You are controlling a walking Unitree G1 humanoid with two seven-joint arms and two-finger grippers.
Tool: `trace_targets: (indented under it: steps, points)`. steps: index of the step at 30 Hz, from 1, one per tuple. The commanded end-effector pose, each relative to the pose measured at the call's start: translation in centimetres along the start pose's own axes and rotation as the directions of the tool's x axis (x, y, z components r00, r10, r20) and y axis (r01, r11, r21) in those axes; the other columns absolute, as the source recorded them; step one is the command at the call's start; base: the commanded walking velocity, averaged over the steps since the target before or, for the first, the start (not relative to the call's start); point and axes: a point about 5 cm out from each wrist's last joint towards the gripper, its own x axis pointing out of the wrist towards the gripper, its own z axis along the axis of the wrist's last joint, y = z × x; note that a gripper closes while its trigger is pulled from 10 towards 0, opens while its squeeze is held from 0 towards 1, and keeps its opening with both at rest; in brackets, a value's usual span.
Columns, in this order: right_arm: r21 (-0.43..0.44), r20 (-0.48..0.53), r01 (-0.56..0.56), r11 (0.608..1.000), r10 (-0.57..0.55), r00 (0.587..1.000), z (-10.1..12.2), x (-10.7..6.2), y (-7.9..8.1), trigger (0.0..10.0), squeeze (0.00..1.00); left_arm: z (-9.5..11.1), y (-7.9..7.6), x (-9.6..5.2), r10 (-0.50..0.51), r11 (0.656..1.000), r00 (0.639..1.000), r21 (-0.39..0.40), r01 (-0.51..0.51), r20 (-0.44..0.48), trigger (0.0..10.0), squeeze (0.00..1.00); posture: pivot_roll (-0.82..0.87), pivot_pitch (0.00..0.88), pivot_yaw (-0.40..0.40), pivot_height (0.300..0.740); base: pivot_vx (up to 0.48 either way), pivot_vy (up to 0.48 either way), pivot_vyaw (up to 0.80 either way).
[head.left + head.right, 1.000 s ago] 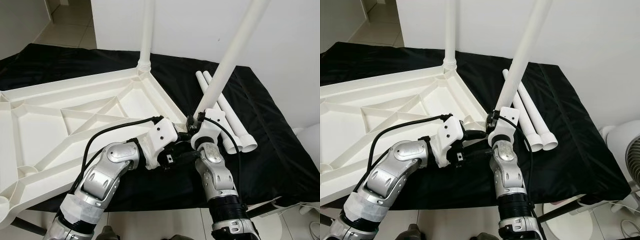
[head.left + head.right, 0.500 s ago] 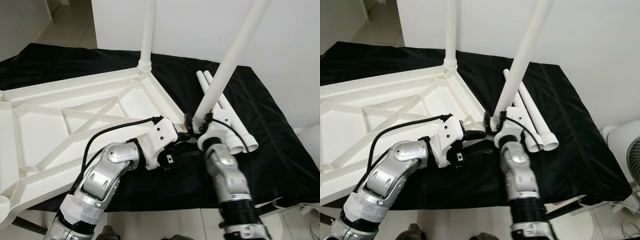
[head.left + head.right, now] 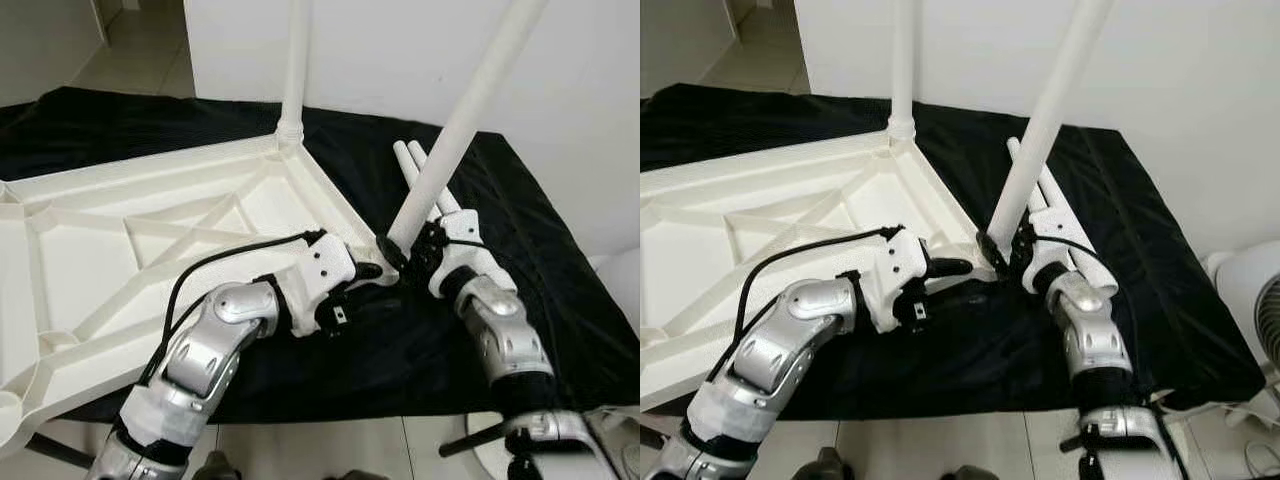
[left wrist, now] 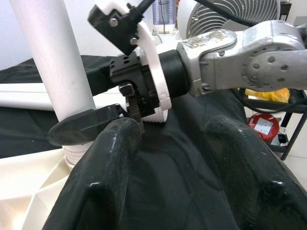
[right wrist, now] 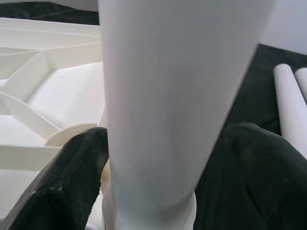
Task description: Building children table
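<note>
You will find no brand, label or readable writing on any part here.

The white plastic children's tabletop (image 3: 150,215) lies upside down on a black cloth (image 3: 560,260), its ribbed underside facing up; its left edge runs out of the picture. One white plastic table leg (image 3: 293,70) stands upright in the far corner socket, its top cut off by the picture. A second white plastic table leg (image 3: 460,120) leans to the right from the near right corner of the tabletop, its top also cut off.

Your right gripper (image 3: 408,262) is clamped on the base of this leaning leg: in the right wrist view a black finger (image 5: 72,177) presses each side of the white tube. Whether the threaded foot is seated in the socket is hard to make out, as the fingers cover the joint.

Your left gripper (image 3: 372,278) sits just left of that same corner, with its fingers (image 4: 110,167) spread apart and holding nothing. One fingertip appears to touch the right gripper's finger at the leg's base, though the close view leaves this unsure.

Two spare white plastic legs (image 3: 1065,215) lie side by side on the cloth to the right, partly hidden behind the right arm. A white fan (image 3: 1245,290) stands at the right edge, cut off.
</note>
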Motion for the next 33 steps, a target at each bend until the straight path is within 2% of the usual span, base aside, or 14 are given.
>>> trace_targets:
  steps: [1, 3, 4, 6, 8, 18, 19, 24, 25, 28, 30, 31, 33]
  points:
    - [0.003, -0.02, -0.028, 1.0, 0.028, 0.999, -0.4, -0.1, -0.1, 10.0, 0.0, -0.1, 0.2, 0.2, 0.029, 1.0, 1.0, -0.001, -0.029, -0.003, 10.0, 0.0, 0.07, 0.0, -0.097, 0.74, 0.0, 0.0, 0.0]
    - [0.003, -0.017, -0.05, 0.999, 0.051, 0.999, -0.2, 0.2, -0.1, 10.0, 0.0, -0.1, 0.2, 0.2, 0.029, 1.0, 1.0, 0.0, -0.029, -0.004, 10.0, 0.0, 0.07, 0.0, -0.096, 0.74, 0.0, 0.0, 0.0]
    - [-0.006, -0.013, -0.075, 0.997, 0.075, 0.997, -0.1, 0.5, -0.1, 9.3, 0.0, -0.2, 0.2, 0.3, 0.029, 1.0, 1.0, 0.003, -0.029, -0.006, 10.0, 0.0, 0.07, 0.0, -0.098, 0.74, 0.0, 0.0, 0.0]
    - [-0.015, -0.01, -0.088, 0.996, 0.088, 0.996, 0.0, 0.7, -0.1, 9.3, 0.0, -0.2, 0.2, 0.3, 0.028, 1.0, 1.0, 0.006, -0.028, -0.007, 10.0, 0.0, 0.07, 0.0, -0.098, 0.74, 0.0, 0.0, 0.0]
    - [-0.015, -0.033, -0.138, 0.99, 0.138, 0.99, -0.1, 1.3, 0.1, 0.0, 0.0, -0.2, 0.2, 0.3, 0.03, 0.999, 1.0, 0.01, -0.03, -0.008, 10.0, 0.0, 0.07, 0.0, -0.103, 0.74, 0.0, 0.0, 0.0]
    - [0.018, -0.067, -0.18, 0.983, 0.181, 0.981, -1.2, 1.3, 0.1, 0.0, 0.0, -0.1, 0.3, 0.4, 0.042, 0.999, 0.999, 0.011, -0.042, -0.004, 10.0, 0.0, 0.07, 0.0, -0.112, 0.74, 0.0, 0.0, 0.0]
    - [0.026, -0.077, -0.172, 0.985, 0.173, 0.982, -1.6, 1.0, 0.0, 4.6, 0.0, -0.2, 0.2, 0.3, 0.041, 0.999, 0.999, 0.009, -0.041, -0.003, 10.0, 0.0, 0.07, 0.0, -0.112, 0.74, 0.0, 0.0, 0.0]
    - [0.028, -0.083, -0.156, 0.987, 0.157, 0.984, -1.8, 0.8, -0.2, 4.6, 0.0, -0.2, 0.2, 0.3, 0.041, 0.999, 0.999, 0.008, -0.041, -0.003, 10.0, 0.0, 0.07, 0.0, -0.112, 0.74, 0.0, 0.0, 0.0]
    - [0.035, -0.081, -0.121, 0.992, 0.124, 0.989, -2.0, 0.6, -0.4, 10.0, 0.0, -0.2, 0.2, 0.3, 0.041, 0.999, 0.999, 0.008, -0.041, -0.003, 10.0, 0.0, 0.07, 0.0, -0.111, 0.74, 0.0, 0.0, 0.0]
    - [0.038, -0.09, -0.063, 0.997, 0.066, 0.994, -2.2, 0.6, -0.6, 10.0, 0.0, -0.2, 0.2, 0.4, 0.039, 0.999, 0.999, 0.007, -0.039, -0.003, 10.0, 0.0, 0.07, 0.0, -0.109, 0.74, 0.0, 0.0, 0.0]
    - [0.043, -0.114, 0.061, 0.997, -0.055, 0.992, -2.4, 0.7, -0.9, 10.0, 0.0, -0.2, 0.1, 0.4, 0.035, 0.999, 0.999, 0.007, -0.035, -0.004, 10.0, 0.0, 0.07, 0.0, -0.108, 0.74, 0.0, 0.0, 0.0]
    - [0.043, -0.114, 0.061, 0.997, -0.055, 0.992, -2.4, 0.7, -0.9, 10.0, 0.0, -0.2, 0.1, 0.4, 0.035, 0.999, 0.999, 0.007, -0.035, -0.004, 10.0, 0.0, 0.07, 0.0, -0.108, 0.74, 0.0, 0.0, 0.0]
    - [0.086, -0.123, 0.172, 0.981, -0.161, 0.979, -2.5, 0.9, -0.9, 10.0, 0.0, -0.3, 0.1, 0.4, 0.033, 0.999, 0.999, 0.007, -0.033, -0.004, 10.0, 0.0, 0.07, 0.0, -0.111, 0.74, 0.0, 0.0, 0.0]
